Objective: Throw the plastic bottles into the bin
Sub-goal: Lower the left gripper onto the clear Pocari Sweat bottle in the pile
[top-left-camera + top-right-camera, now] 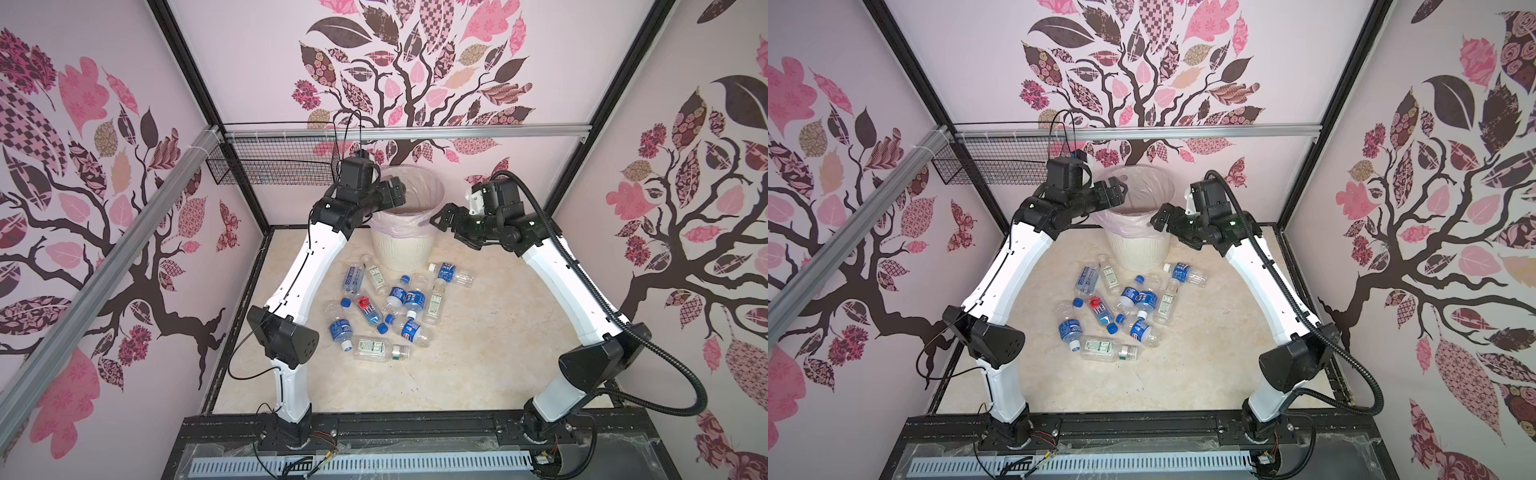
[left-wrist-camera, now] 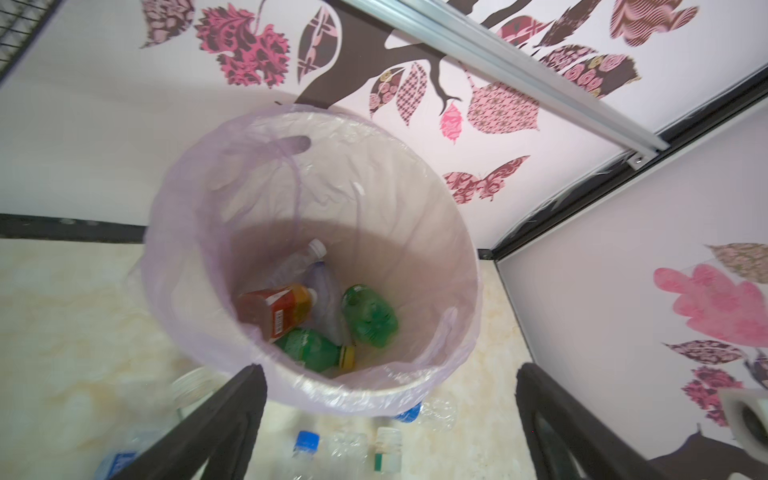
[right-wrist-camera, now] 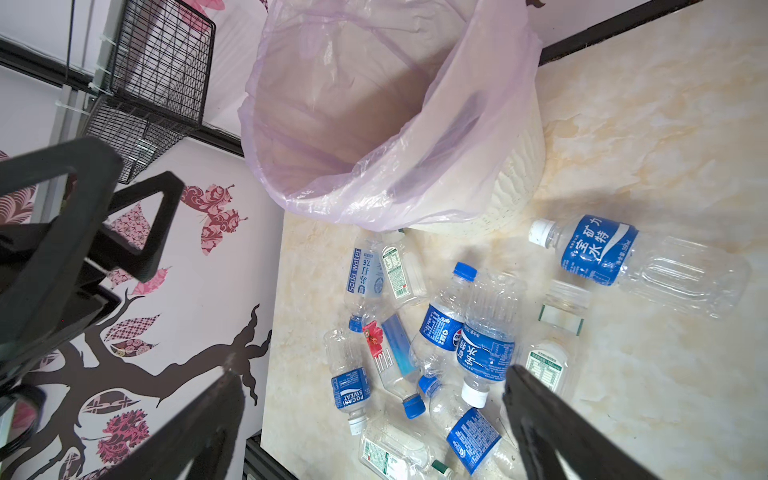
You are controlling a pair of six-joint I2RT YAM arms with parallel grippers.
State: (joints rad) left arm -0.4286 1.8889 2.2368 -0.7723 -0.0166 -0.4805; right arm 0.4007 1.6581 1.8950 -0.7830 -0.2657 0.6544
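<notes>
Left wrist view looks between the wide, empty jaws of the left gripper into the bin, where some plastic bottles lie. In both top views the bin stands upper centre, with more bottles strewn on the table just below it. The right gripper, likewise wide and empty, hovers beside the rim. Empty and thin-walled, the bottles should be light, slick and quick to roll or dent, so grasp across the labelled middle.
</notes>
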